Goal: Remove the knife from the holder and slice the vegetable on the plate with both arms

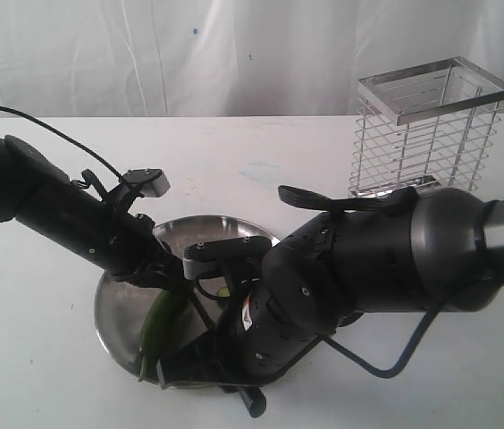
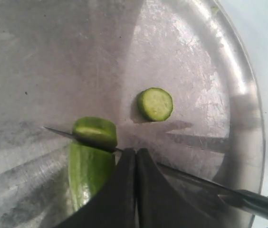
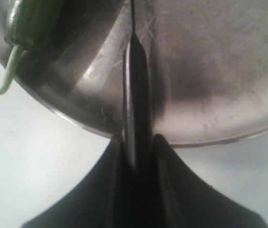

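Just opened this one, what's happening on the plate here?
Slicing is under way. The right end effector grips the knife by its handle, with the blade across the vegetable on the plate. The left end effector is shut, its tips down beside the vegetable. One cut slice lies free on the plate. The holder stands apart, at the back.

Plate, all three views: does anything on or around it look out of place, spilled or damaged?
Nothing stands out. One round slice lies flat on the plate, apart from the vegetable. The knife sits across the vegetable mid-cut, and the holder stands upright.
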Controlling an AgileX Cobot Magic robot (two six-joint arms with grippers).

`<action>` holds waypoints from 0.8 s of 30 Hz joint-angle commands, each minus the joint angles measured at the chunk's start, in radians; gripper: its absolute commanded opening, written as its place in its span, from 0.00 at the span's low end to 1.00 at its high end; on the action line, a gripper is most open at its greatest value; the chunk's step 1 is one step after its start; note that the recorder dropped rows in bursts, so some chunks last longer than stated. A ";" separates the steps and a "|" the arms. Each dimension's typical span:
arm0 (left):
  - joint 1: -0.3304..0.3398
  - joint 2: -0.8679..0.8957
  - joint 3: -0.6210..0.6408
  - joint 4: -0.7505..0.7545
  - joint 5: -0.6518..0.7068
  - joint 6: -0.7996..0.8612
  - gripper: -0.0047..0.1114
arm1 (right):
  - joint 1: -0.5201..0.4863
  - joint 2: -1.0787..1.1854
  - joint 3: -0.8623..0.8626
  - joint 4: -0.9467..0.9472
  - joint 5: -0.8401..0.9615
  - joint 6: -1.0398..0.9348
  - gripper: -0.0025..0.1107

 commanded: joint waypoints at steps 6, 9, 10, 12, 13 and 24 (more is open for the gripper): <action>0.000 -0.054 0.009 -0.047 0.031 -0.005 0.04 | 0.000 -0.012 -0.007 -0.009 -0.040 -0.011 0.02; 0.000 -0.065 0.009 -0.047 0.036 -0.002 0.04 | 0.000 -0.012 -0.007 -0.009 -0.047 -0.011 0.02; 0.000 -0.069 0.009 -0.047 0.041 -0.002 0.04 | 0.000 -0.010 -0.007 -0.009 -0.047 -0.011 0.02; 0.000 -0.069 0.009 -0.047 0.049 -0.002 0.04 | 0.000 -0.004 -0.007 -0.009 -0.049 -0.011 0.02; 0.000 -0.069 0.009 -0.047 0.049 -0.002 0.04 | 0.000 -0.004 -0.007 -0.009 -0.049 -0.011 0.02; 0.000 -0.069 0.009 -0.047 0.058 -0.001 0.04 | 0.000 -0.002 -0.007 -0.007 -0.031 -0.011 0.02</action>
